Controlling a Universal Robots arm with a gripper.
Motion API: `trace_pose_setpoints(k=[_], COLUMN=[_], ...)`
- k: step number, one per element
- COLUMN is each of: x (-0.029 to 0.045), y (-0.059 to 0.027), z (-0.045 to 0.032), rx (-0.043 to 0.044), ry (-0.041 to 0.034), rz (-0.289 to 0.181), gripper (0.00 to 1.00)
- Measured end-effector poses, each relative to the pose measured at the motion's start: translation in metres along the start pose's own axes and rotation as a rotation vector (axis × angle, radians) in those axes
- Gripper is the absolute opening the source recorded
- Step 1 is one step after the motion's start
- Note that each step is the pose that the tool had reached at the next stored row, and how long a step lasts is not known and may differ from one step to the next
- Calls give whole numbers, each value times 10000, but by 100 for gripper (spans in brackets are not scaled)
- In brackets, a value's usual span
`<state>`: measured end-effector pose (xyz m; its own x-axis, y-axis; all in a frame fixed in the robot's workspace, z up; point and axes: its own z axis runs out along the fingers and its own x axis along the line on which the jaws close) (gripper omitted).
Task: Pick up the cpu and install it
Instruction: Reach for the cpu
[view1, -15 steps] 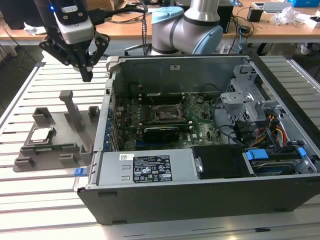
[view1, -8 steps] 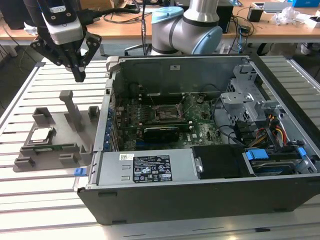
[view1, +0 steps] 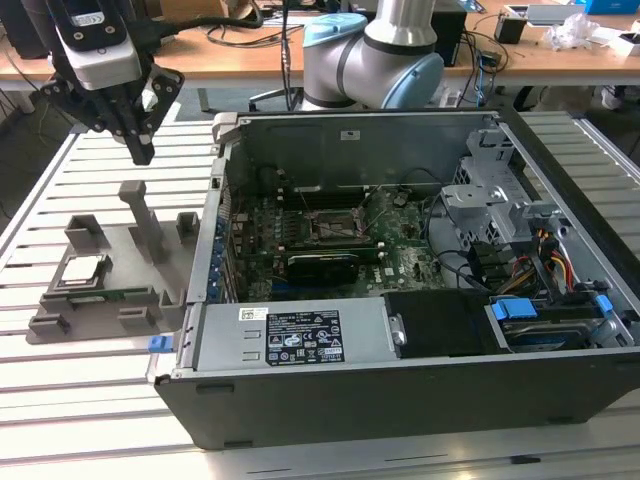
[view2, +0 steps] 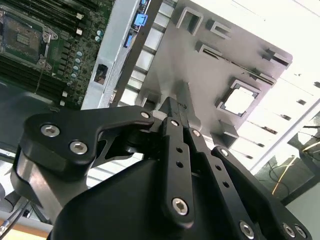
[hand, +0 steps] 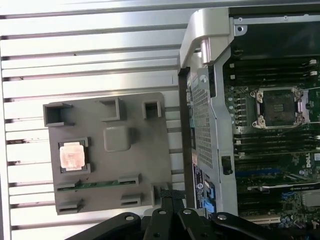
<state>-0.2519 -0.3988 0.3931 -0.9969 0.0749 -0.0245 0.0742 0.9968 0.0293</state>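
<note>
Gripper: the black two-fingered gripper (view1: 143, 150) is held above the tray's far edge, clear of it, with the jaws pressed together on nothing.
Cpu: the flat square silver-topped cpu (view1: 82, 270) is seated in a recess of the grey plastic tray (view1: 115, 250), to the exterior view's left of the open metal computer case (view1: 400, 400).
Socket: the square black metal-framed socket (view1: 335, 225) is set in the case, well apart from the cpu.

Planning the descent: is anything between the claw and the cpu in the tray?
Nothing covers the cpu; it lies bare in the grey tray. In the exterior view the tray's upright post stands beside it, seemingly under the claw.
</note>
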Motion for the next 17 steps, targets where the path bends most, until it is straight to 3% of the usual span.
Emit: trace_pose_setpoints(k=[17], x=[266], y=[-20], z=[-6], rx=[1], ry=[1], rz=[0], gripper=[11])
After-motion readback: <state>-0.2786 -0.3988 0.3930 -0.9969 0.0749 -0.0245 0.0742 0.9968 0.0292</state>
